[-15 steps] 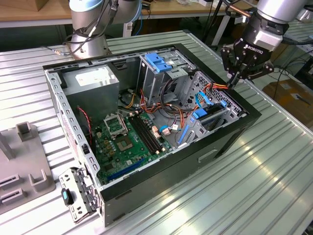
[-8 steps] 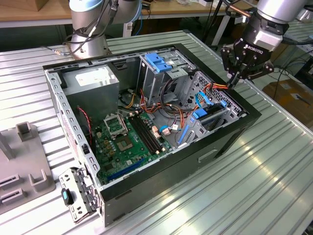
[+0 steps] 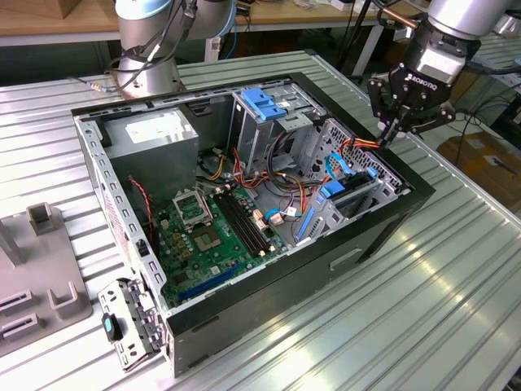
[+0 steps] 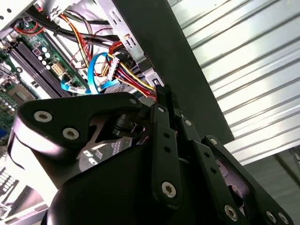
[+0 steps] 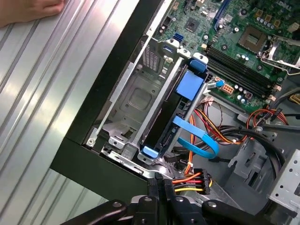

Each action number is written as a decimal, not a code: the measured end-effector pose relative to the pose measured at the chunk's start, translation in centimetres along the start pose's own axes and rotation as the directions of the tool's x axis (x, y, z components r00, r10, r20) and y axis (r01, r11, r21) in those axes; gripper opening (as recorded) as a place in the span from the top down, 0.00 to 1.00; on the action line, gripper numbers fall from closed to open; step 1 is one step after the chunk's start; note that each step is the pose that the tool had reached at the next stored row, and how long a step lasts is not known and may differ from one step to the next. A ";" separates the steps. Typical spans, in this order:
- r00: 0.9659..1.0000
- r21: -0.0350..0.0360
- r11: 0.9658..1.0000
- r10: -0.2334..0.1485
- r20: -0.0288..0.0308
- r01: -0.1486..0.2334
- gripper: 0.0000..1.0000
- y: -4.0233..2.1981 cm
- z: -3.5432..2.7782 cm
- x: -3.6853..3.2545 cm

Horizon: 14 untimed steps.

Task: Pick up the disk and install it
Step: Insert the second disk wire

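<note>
The disk (image 5: 165, 117), a dark slab framed by blue rails, stands on edge in the metal drive bay (image 5: 131, 103) at the case's front corner. In the exterior view the disk (image 3: 346, 195) sits low in that bay on the exterior view's right. My gripper (image 3: 389, 134) hovers over the case's edge just above the bay, fingers nearly shut, with a black plug pinched between them. In the first wrist view my gripper (image 5: 159, 182) holds the black plug (image 5: 198, 180) on red, yellow and orange wires. The second wrist view shows my gripper (image 4: 162, 93) against that wire bundle (image 4: 133, 77).
The open case (image 3: 391, 220) lies on a ribbed metal table (image 3: 423, 309), its motherboard (image 3: 207, 236) exposed. A grey cage with blue latch (image 3: 264, 102) stands behind the bay. A blue flat cable (image 5: 197, 136) loops near the disk. A hand (image 5: 28, 9) rests on the table.
</note>
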State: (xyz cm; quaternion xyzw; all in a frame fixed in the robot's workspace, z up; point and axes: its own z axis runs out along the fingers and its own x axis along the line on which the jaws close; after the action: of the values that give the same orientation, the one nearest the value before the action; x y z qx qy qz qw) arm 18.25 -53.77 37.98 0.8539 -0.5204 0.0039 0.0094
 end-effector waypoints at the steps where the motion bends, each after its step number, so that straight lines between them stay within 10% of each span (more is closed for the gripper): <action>1: 1.000 -0.001 1.000 0.030 0.000 -0.030 0.84 0.00 0.01 0.00; 3: 0.994 -0.002 0.994 0.112 0.001 -0.112 0.84 0.00 0.05 0.00; 14: 0.965 -0.005 0.965 0.264 0.003 -0.264 0.84 0.00 0.12 0.00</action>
State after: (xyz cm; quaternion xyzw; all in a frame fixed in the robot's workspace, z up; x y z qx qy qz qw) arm 18.25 -53.77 37.86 0.7770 -0.6294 0.0026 0.0098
